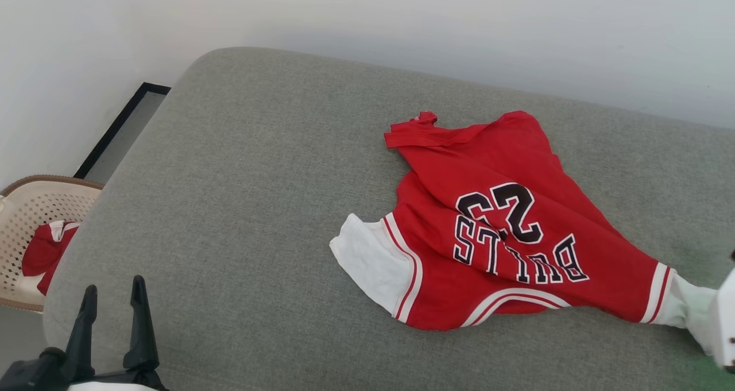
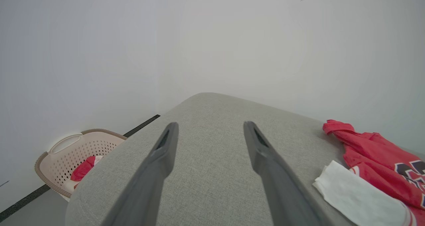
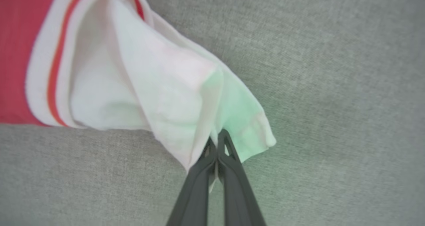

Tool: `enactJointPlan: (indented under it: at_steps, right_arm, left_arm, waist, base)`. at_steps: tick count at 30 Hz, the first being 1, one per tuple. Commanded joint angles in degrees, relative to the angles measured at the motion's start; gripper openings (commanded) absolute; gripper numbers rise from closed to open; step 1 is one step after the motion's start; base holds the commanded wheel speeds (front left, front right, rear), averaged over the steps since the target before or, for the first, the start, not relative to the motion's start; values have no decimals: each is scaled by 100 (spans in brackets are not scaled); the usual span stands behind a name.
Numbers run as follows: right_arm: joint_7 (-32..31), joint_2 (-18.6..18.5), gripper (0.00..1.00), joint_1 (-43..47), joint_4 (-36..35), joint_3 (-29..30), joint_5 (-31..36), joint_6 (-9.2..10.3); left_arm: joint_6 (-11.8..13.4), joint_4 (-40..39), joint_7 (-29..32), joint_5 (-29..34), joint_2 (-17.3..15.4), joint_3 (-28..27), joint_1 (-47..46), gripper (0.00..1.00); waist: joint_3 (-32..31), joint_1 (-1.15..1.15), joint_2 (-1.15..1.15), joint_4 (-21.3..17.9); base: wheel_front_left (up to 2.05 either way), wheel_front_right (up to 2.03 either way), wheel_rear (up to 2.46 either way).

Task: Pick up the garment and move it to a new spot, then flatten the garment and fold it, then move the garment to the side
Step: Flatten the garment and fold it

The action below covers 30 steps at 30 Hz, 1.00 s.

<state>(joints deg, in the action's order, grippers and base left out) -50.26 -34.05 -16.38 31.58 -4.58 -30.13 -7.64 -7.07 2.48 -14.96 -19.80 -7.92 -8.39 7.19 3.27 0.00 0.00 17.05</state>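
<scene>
Right gripper (image 3: 217,138) clamps the white sleeve (image 3: 159,86) of the BULLS 23 jersey (image 1: 488,230) — crumpled on the grey cushion (image 1: 229,178), stretching leftward from those jaws — while the left gripper (image 1: 112,299), jaws apart, stands well clear.

Only readable text: "BULLS" and "23", black with white outline, on the red garment (image 1: 488,167), upside down in the head view. Left wrist view catches a cut-off scrap of the lettering, not legible.

Home-like laundry corner, grey upholstered couch (image 1: 229,178), beige perforated laundry basket (image 1: 34,207) on floor, plain white wall (image 1: 402,12)
</scene>
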Motion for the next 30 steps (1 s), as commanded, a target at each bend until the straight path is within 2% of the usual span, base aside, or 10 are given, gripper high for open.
enactJointPlan:
  at_steps: [1, 3, 5, 6, 7, 8, 9, 17, 22, 30]
  right_arm:
    - [130, 175, 0, 49, 111, 42, 141, 27]
    - [245, 353, 0, -3, 210, 94, 196, 26]
    - [370, 413, 40, -87, 234, 72, 324, 15]
    - [370, 413, 40, -87, 234, 72, 324, 15]
    - [407, 446, 50, -127, 230, 65, 320, 15]
    - [448, 450, 95, -161, 191, 47, 347, 15]
    - [486, 427, 100, -190, 137, 17, 384, 15]
    - [1028, 324, 100, -233, -636, 33, 372, 16]
    - [1632, 559, 100, -69, -1289, 275, 622, 16]
    - [2781, 1316, 100, 216, -2274, 717, 1400, 16]
  left_arm:
    - [-32, 19, -31, 38, -18, 15, -30, 100]
    - [-39, 19, -31, 31, -28, 8, -23, 100]
    - [-43, 28, -31, 28, -40, 21, -9, 100]
    - [-43, 28, -31, 28, -40, 21, -9, 100]
    - [-39, 29, -31, 26, -53, 19, -7, 100]
    - [-40, 12, -31, 8, -82, 64, -6, 100]
    - [-41, 9, -31, -21, -107, 109, 8, 100]
    - [-38, -2, -30, -174, -451, 391, 5, 100]
    - [-39, 40, 56, -257, -685, 579, -95, 100]
    - [-38, 139, 346, -436, -933, 867, -226, 100]
  waist:
    - [-5, 0, 0, -15]
    - [-13, 0, 0, -44]
    - [-29, 0, 0, -91]
    - [-29, 0, 0, -91]
    - [-38, 0, 0, -121]
    - [-51, 0, 0, -156]
    - [-67, 0, 0, -196]
    - [-123, 0, 0, -625]
    - [-134, 0, 0, -963]
    - [-12, 0, 0, -1558]
  base:
    - [0, 0, 0]
    - [0, 0, 0]
    - [0, 0, 0]
    - [0, 0, 0]
    - [0, 0, 0]
    - [0, 0, 0]
    - [0, 0, 0]
    - [0, 0, 0]
    - [0, 0, 0]
    - [0, 0, 0]
